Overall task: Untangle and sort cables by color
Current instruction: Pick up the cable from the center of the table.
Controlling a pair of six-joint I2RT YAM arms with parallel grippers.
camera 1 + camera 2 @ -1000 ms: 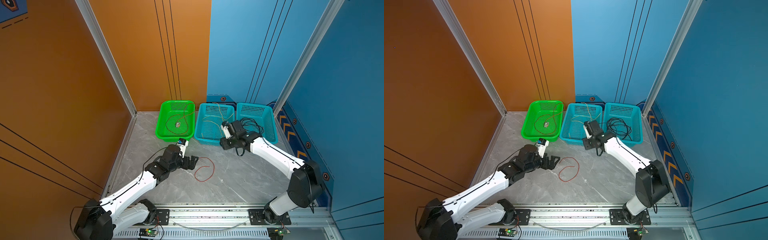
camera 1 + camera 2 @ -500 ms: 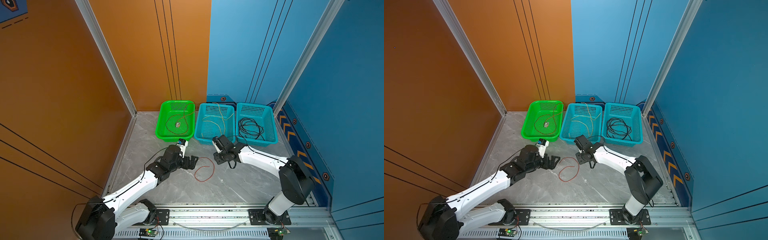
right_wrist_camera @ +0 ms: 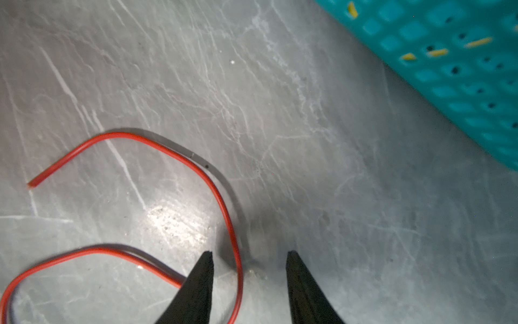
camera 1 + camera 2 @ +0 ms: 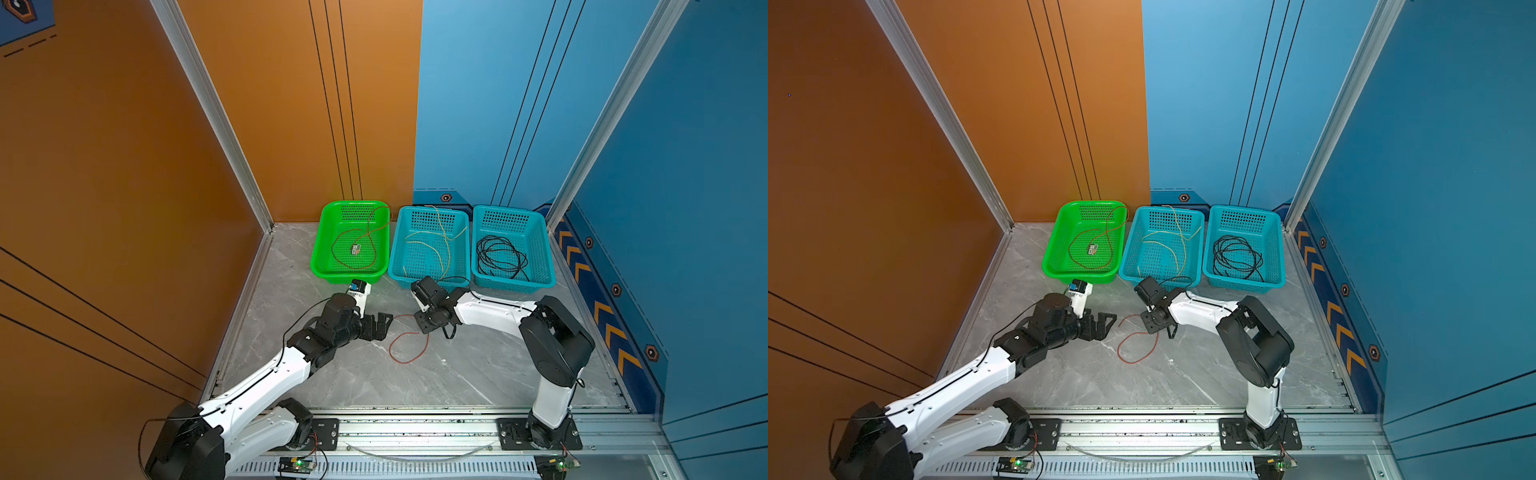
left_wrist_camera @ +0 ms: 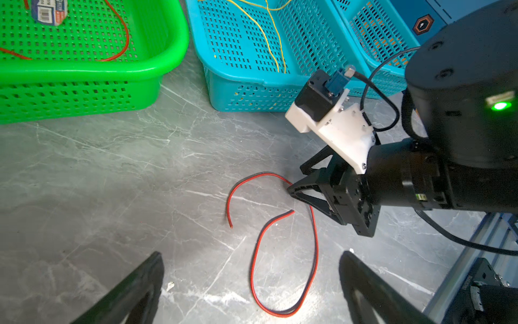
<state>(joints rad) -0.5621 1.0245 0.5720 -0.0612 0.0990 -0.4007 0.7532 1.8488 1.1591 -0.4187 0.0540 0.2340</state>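
One red cable point(image 4: 409, 340) lies in a loose loop on the grey floor between my two arms, in both top views point(image 4: 1138, 340). My right gripper point(image 3: 249, 254) is down at the floor on the loop's far side, open, and a strand of the red cable point(image 3: 234, 238) runs between its fingertips without being pinched. My left gripper point(image 5: 252, 254) hovers wide open over the loop's other side point(image 5: 283, 252), holding nothing. Another red cable point(image 4: 353, 253) is in the green basket, yellow cables point(image 4: 432, 243) lie in the middle teal basket, and black cables point(image 4: 500, 257) fill the right one.
The green basket point(image 4: 320, 266) and two teal baskets point(image 4: 397, 249) point(image 4: 544, 257) stand in a row against the back wall. A small labelled tag point(image 4: 355, 249) lies in the green one. Orange and blue walls close both sides; a metal rail point(image 4: 415, 424) runs along the front.
My right arm has swung from over the teal baskets down to the floor at the red cable, and its jaws have narrowed. The left arm has stayed put.
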